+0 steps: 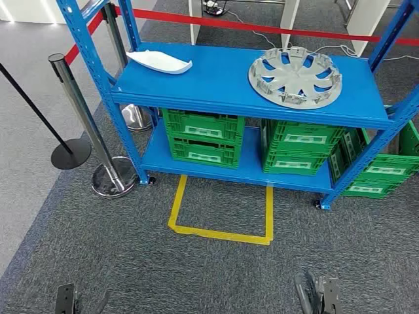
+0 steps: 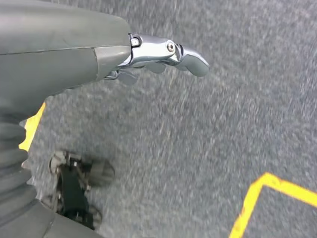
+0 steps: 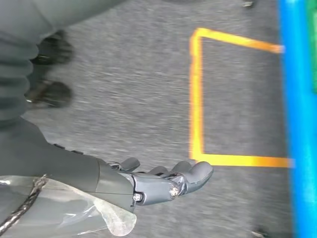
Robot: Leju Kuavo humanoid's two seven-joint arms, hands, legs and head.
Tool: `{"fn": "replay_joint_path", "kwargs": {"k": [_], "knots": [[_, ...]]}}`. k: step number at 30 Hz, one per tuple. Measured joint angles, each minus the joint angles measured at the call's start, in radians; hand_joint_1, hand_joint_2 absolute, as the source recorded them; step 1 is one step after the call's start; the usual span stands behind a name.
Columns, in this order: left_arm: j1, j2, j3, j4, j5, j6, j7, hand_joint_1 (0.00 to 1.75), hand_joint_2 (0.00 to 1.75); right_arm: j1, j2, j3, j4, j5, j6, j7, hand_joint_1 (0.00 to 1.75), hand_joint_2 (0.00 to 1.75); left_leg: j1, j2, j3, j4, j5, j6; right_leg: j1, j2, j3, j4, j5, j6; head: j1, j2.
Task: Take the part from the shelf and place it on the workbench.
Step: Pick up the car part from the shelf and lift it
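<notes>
Straight ahead, in the upper half of the head view, stands a blue metal shelf [image 1: 217, 82] whose top deck runs from upper left to the right edge. On that deck, toward the upper right, a silver hubcap [image 1: 295, 76] lies flat, close to the front lip and well apart from a white curved part [image 1: 159, 61] resting near the deck's left end. Below, green crates [image 1: 203, 136] stand on the lower deck, and more lean against the shelf's right leg. On the grey carpet [image 1: 198, 275] at centre, yellow tape [image 1: 222, 232] outlines an open-backed square that touches the shelf's front edge; bare carpet spreads between it and the lower edge of the frame. At the left, chrome stanchions [image 1: 89, 124] with a red belt border the shelf's left side. The left hand [image 2: 164, 54] hangs over carpet in the left wrist view, fingers straight and apart, holding nothing. The right hand [image 3: 168, 181] likewise hangs empty with fingers extended, just beside the tape corner in the right wrist view.
</notes>
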Motion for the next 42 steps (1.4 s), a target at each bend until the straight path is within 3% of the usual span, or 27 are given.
{"fn": "replay_joint_path", "kwargs": {"k": [1,4,5,8,11,12,15,16,20,28,42], "knots": [[-0.002,0.000,0.002,0.004,-0.008,0.008,-0.002,0.00,0.00,0.000,0.001,0.001,-0.012,0.001,-0.005,-0.004,0.00,1.75,0.000,0.000,0.000,0.000,0.000,0.000,0.000,0.000,0.000,0.000,0.000,0.000,0.000,0.000],[-0.010,-0.003,0.010,0.024,-0.049,0.043,-0.010,0.00,0.00,-0.001,0.004,0.013,-0.074,0.007,-0.035,-0.020,0.00,0.44,0.000,0.000,0.000,0.000,0.000,0.000,0.000,0.000,0.000,0.000,0.000,0.000,0.000,0.000],[-0.013,-0.004,0.013,0.032,-0.065,0.056,-0.012,0.00,0.44,-0.001,0.004,0.022,-0.099,0.010,-0.049,-0.025,0.00,0.00,0.000,0.000,0.000,0.000,0.000,0.000,0.000,0.000,0.000,0.000,0.000,0.000,0.000,0.000],[-0.023,-0.005,0.020,0.055,-0.111,0.086,-0.015,0.00,1.75,-0.011,0.001,0.058,-0.179,0.020,-0.092,-0.040,0.00,0.00,0.000,0.000,0.000,0.000,0.000,0.000,0.000,0.000,0.000,0.000,0.000,0.000,0.000,0.000],[-0.033,-0.004,0.023,0.076,-0.154,0.105,-0.011,0.00,1.75,-0.038,-0.013,0.103,-0.251,0.033,-0.132,-0.047,0.00,0.00,-0.001,0.000,0.000,0.000,0.000,0.001,0.000,0.000,0.000,0.000,0.001,0.001,0.000,0.000],[-0.035,-0.004,0.023,0.083,-0.167,0.109,-0.008,0.00,1.75,-0.050,-0.019,0.119,-0.274,0.038,-0.144,-0.049,0.00,0.44,-0.001,0.000,0.000,0.001,0.000,0.001,0.000,0.000,0.000,0.000,0.001,0.001,0.000,0.000],[-0.042,-0.004,0.024,0.102,-0.202,0.119,0.003,0.00,0.44,-0.084,-0.038,0.166,-0.334,0.055,-0.175,-0.053,0.00,1.75,-0.001,0.000,0.000,0.001,0.001,0.001,0.000,-0.001,0.000,0.000,0.001,0.001,0.000,0.000],[-0.044,-0.004,0.024,0.107,-0.213,0.122,0.006,0.00,0.00,-0.091,-0.044,0.180,-0.350,0.061,-0.184,-0.054,0.00,1.75,-0.001,0.000,0.000,0.001,0.001,0.001,0.000,-0.001,0.000,0.000,0.001,0.001,0.000,0.000],[-0.052,-0.004,0.025,0.132,-0.259,0.133,0.022,0.00,0.00,-0.136,-0.074,0.248,-0.425,0.098,-0.229,-0.048,0.00,1.75,-0.001,0.000,-0.001,0.001,0.001,0.001,-0.001,0.000,0.000,0.000,0.001,0.001,0.000,0.000],[-0.067,-0.003,0.032,0.172,-0.331,0.107,0.035,0.00,0.00,-0.338,-0.142,0.434,-0.519,0.224,-0.287,0.018,0.00,1.75,-0.001,-0.001,-0.001,0.001,0.002,0.003,-0.001,-0.002,0.000,0.000,0.003,0.002,0.000,0.000],[-0.084,-0.002,0.042,0.209,-0.401,0.046,0.046,0.00,0.00,-0.655,-0.160,0.757,-0.517,0.475,-0.231,0.134,0.00,1.75,-0.001,-0.001,-0.001,0.001,0.003,0.002,-0.001,-0.002,0.000,0.001,0.003,0.002,0.000,0.000]]}}
